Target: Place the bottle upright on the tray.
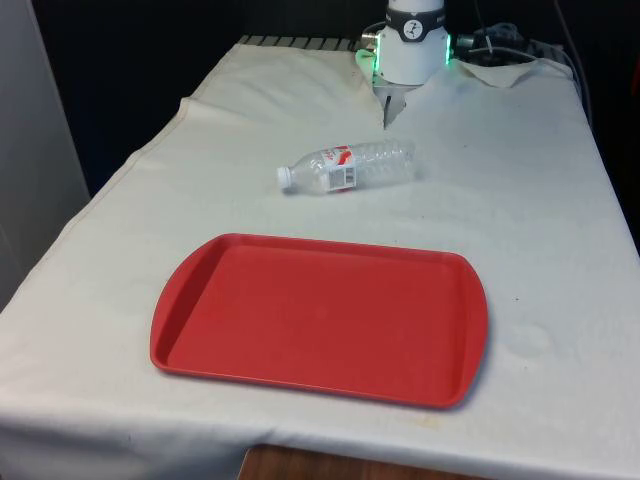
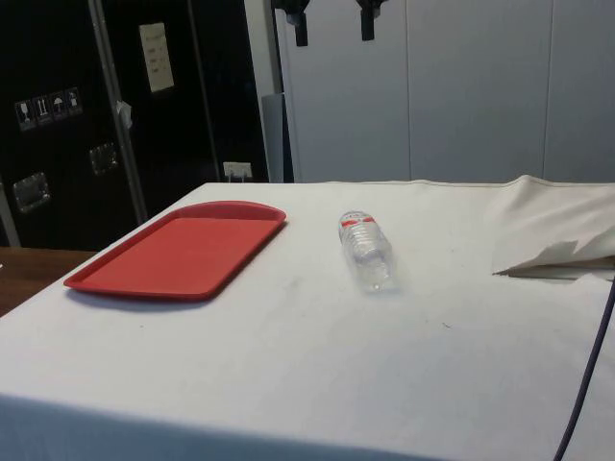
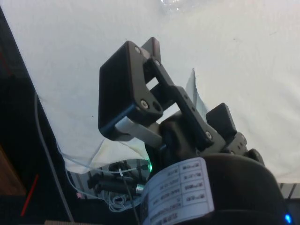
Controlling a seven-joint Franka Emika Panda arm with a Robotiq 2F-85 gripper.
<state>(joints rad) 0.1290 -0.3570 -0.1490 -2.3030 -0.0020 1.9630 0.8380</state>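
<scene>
A: Bottle (image 1: 347,167)?
B: Clear plastic, white cap, lying on its side on the white cloth (image 1: 520,210); red-and-white label, print unreadable. Well apart from the red tray (image 1: 320,316), which sits nearer the front camera.
A: Gripper (image 3: 183,105)?
B: Above the cloth; can't tell if fingers are open or closed

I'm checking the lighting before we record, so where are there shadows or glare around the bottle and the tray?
Front view: the bottle lies in even light with a faint shadow; the tray shows no glare. Side view: a soft shadow edges the tray; small highlights glint on the clear bottle.
</scene>
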